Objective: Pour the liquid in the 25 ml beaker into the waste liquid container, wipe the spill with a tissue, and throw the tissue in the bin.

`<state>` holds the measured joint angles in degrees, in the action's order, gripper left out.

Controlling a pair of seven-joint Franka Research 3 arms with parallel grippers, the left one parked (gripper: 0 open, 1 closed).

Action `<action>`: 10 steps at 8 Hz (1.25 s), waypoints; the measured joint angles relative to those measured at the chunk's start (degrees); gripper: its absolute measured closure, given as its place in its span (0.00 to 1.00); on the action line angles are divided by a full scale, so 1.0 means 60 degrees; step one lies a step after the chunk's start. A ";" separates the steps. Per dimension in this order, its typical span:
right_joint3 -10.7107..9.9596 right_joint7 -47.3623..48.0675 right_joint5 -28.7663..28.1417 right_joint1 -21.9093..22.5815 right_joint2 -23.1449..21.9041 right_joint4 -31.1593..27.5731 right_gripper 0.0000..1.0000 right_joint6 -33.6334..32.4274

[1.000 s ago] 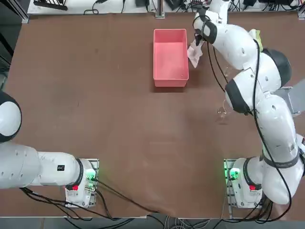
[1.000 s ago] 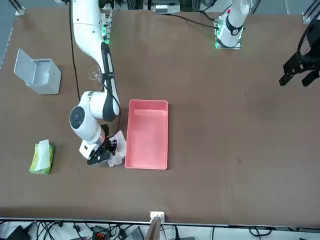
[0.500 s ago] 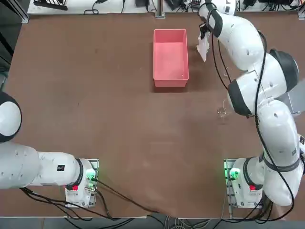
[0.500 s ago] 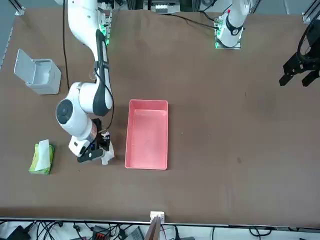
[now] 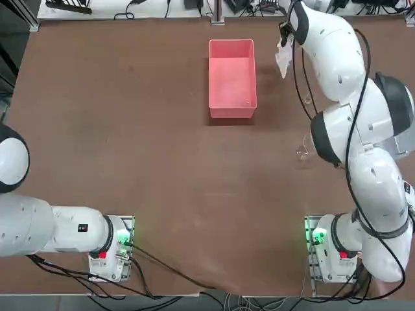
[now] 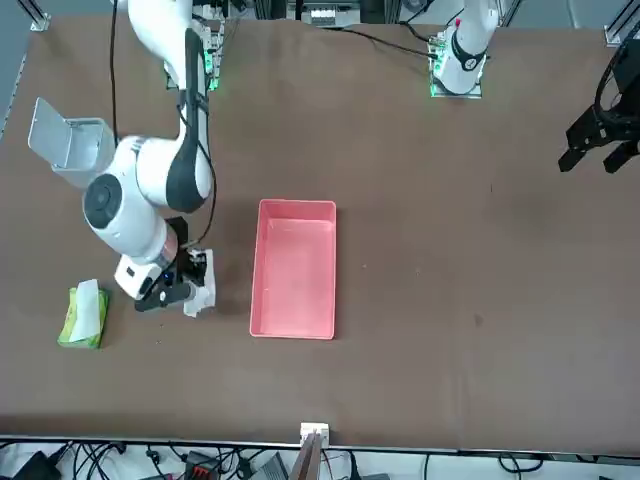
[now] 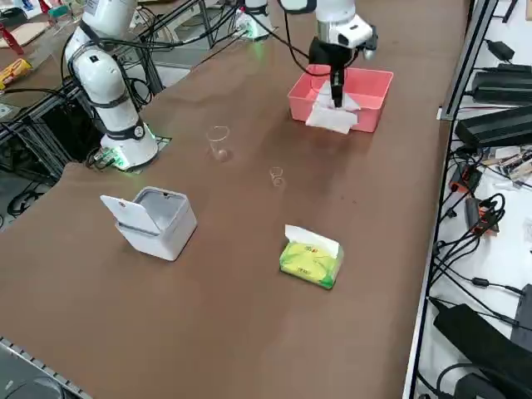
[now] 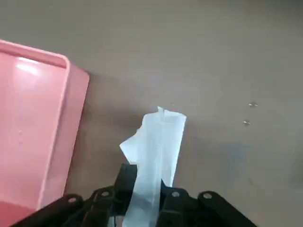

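My right gripper [image 6: 178,297] is shut on the crumpled white tissue [image 6: 201,296], which hangs from its fingers well above the table. It is held beside the pink waste liquid container [image 6: 262,268], on the side toward the tissue pack. The wrist view shows the tissue [image 8: 156,151] dangling over bare brown table, with the container's wall [image 8: 71,123] close by. From the side, the gripper [image 7: 337,98] and tissue [image 7: 332,118] stand in front of the container [image 7: 378,79]. The tiny 25 ml beaker [image 7: 276,175] stands upright on the table. The grey-white bin [image 7: 154,220] has its lid up.
A wider clear beaker [image 7: 219,141] stands near the tiny one. The yellow-green tissue pack [image 7: 310,259] lies near the table's right edge, with a white sheet sticking out. Two small droplets [image 8: 251,105] sit on the table beyond the tissue.
The right gripper has carried the tissue off the table and away from the pink container, toward the tissue pack's side. The arm's elbow has swung with it.
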<state>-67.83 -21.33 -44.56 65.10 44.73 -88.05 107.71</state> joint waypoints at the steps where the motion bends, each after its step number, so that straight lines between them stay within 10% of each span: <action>1: -0.0772 0.0000 0.0004 0.0510 -0.0016 -0.0028 0.95 -0.0612; 4: -0.2690 -0.1047 0.0138 0.1155 -0.0029 -0.0357 0.95 -0.2323; 10: -0.5277 -0.4496 0.0598 0.1195 0.0016 -0.2074 0.95 -0.4354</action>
<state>-99.49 -48.31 -40.97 72.27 44.83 -100.49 81.59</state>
